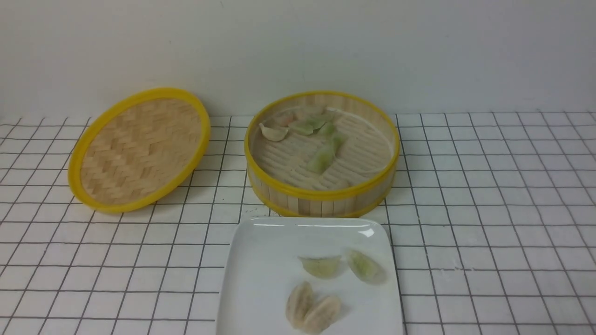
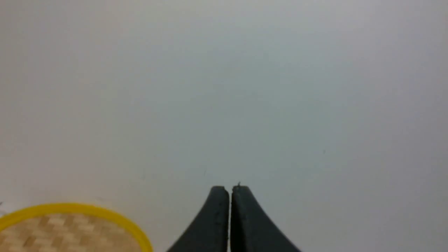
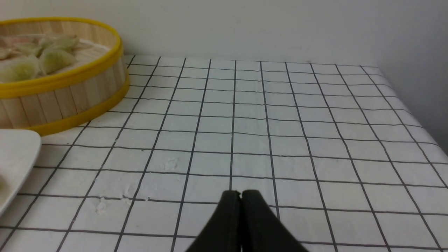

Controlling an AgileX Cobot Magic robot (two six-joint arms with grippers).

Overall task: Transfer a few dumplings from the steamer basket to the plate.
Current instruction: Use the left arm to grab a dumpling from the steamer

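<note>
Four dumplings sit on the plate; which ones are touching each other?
The two beige-white dumplings at the plate's near edge, pressed side to side. The two green dumplings behind them have a narrow gap between them.

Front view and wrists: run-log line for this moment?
glossy white square plate: four pleated dumplings | round bamboo steamer basket: more dumplings inside | left tool: shut, empty | right tool: shut, empty

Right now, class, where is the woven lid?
In the front view the woven lid sits on the robot's left of the tiled tabletop, beside and clear of the steamer basket, farther back than the plate.
</note>
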